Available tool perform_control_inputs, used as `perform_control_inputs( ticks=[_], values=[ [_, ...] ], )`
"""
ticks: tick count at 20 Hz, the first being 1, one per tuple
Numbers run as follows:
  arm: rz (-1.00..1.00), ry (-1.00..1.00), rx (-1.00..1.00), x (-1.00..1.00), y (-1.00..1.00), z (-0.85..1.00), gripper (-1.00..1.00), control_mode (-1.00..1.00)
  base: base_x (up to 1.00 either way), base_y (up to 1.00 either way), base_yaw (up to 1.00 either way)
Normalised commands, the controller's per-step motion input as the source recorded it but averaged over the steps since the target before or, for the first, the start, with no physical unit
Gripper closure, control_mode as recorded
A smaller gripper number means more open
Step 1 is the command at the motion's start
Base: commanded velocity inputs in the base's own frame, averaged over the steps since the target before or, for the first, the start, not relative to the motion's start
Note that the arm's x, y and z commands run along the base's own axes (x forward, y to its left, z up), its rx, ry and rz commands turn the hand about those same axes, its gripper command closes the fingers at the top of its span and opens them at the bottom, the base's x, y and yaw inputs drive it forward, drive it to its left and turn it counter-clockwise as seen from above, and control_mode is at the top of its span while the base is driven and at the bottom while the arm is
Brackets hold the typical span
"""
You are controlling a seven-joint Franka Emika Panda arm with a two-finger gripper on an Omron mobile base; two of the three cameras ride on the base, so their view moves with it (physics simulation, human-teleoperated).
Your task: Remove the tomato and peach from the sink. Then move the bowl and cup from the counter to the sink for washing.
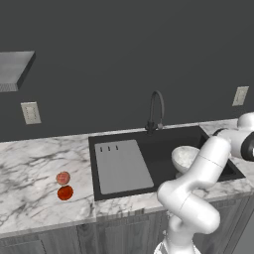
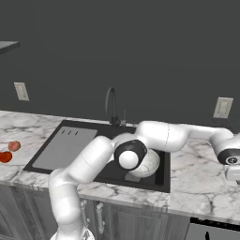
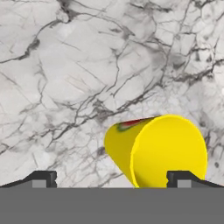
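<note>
In the left base view, the bowl (image 1: 184, 157) sits inside the black sink (image 1: 163, 144), and the peach (image 1: 63, 177) and tomato (image 1: 65, 192) lie close together on the counter (image 1: 34, 163). In the right base view, the arm reaches right, past the sink. In the hand view, the gripper (image 3: 111, 178) has its jaws spread wide, right above the yellow cup (image 3: 157, 151).
</note>
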Motion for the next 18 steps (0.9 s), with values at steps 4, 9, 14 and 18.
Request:
perform_control_inputs(
  ticks=[4, 9, 14, 18],
  values=[
    [0.00, 0.00, 0.00, 0.06, -0.07, -0.09, -1.00, -1.00, 0.00, 0.00, 0.00],
    [0.00, 0.00, 0.00, 0.05, -0.06, -0.10, -1.00, -1.00, 0.00, 0.00, 0.00],
    [0.00, 0.00, 0.00, 0.06, -0.04, -0.11, -1.00, -1.00, 0.00, 0.00, 0.00],
    [0.00, 0.00, 0.00, 0.06, -0.04, -0.12, -1.00, -1.00, 0.00, 0.00, 0.00]
  ],
)
